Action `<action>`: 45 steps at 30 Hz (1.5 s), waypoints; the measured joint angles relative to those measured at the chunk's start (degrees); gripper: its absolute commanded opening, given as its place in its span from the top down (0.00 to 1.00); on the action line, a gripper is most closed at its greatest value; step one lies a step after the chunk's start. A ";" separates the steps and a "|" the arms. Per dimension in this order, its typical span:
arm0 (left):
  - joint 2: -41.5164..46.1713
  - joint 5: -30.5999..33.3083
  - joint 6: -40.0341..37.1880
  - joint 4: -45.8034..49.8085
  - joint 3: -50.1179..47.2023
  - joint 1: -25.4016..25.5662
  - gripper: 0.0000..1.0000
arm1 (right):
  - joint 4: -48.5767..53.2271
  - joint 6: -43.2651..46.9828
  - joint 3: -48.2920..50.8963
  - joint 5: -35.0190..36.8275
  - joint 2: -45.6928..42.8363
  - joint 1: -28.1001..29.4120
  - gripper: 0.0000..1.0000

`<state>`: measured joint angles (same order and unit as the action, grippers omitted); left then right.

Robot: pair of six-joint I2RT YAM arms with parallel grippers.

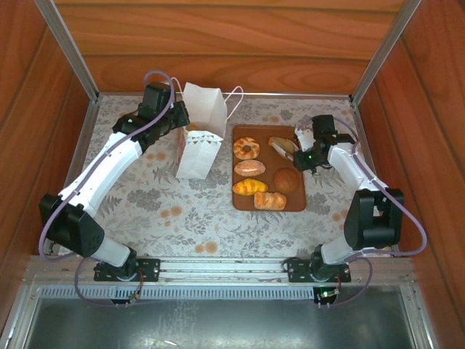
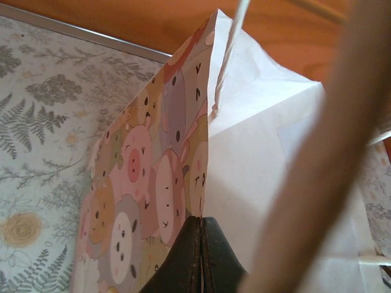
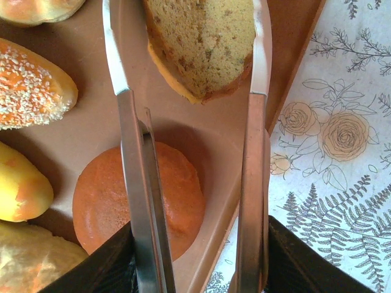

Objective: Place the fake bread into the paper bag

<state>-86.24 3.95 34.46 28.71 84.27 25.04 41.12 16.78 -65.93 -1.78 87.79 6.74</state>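
Observation:
The paper bag (image 1: 197, 129) stands upright left of the tray, white inside with a cartoon-animal print (image 2: 146, 177) on one side. My left gripper (image 1: 176, 118) (image 2: 201, 247) is shut on the bag's rim, pinching the paper edge. My right gripper (image 1: 311, 150) (image 3: 195, 268) is shut on a pair of metal tongs (image 3: 130, 152). The tong tips stand open around a pale slice of fake bread (image 3: 201, 43) (image 1: 282, 145) over the tray's far right corner. On the tray lie a ringed donut (image 1: 246, 147), an oblong roll (image 1: 249, 168), croissants (image 1: 250, 186) and a round dark bun (image 1: 287, 179) (image 3: 171, 201).
The flat brown tray (image 1: 299, 200) (image 3: 91, 131) sits mid-table on a floral cloth (image 1: 189, 211). Wooden walls with metal posts enclose the table on three sides. A bag handle (image 2: 317, 171) hangs blurred close to the left wrist camera. A sesame roll (image 3: 30, 85) lies left of the tongs.

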 measured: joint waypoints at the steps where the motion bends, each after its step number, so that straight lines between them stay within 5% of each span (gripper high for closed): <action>1: -0.39 -0.55 -0.04 -0.09 0.33 -0.28 1.00 | -0.02 -0.11 0.00 0.00 0.00 0.02 0.50; 19: -2.38 -10.45 1.70 -4.09 -0.15 -3.50 0.95 | -0.20 -1.88 0.00 -1.20 0.00 0.90 0.50; 24: -2.38 -12.61 2.84 -5.35 -2.10 -5.55 0.56 | -0.44 -2.03 -0.02 -1.38 0.02 1.44 0.50; 31: -1.73 -14.34 3.48 -6.05 -2.58 -6.27 0.21 | 0.02 -2.40 -1.05 -1.42 1.53 1.53 0.50; 40: 5.92 -14.23 3.37 -6.03 -5.66 -7.45 0.00 | 0.55 -3.41 -2.25 -1.42 2.51 1.55 0.50; 45: 10.84 -14.78 2.86 -6.10 -6.91 -8.09 0.00 | 0.94 -4.04 -3.37 -1.31 2.60 1.55 0.51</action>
<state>-75.40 -10.83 37.32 22.61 77.36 16.95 42.06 12.73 -69.30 -3.09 90.39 8.29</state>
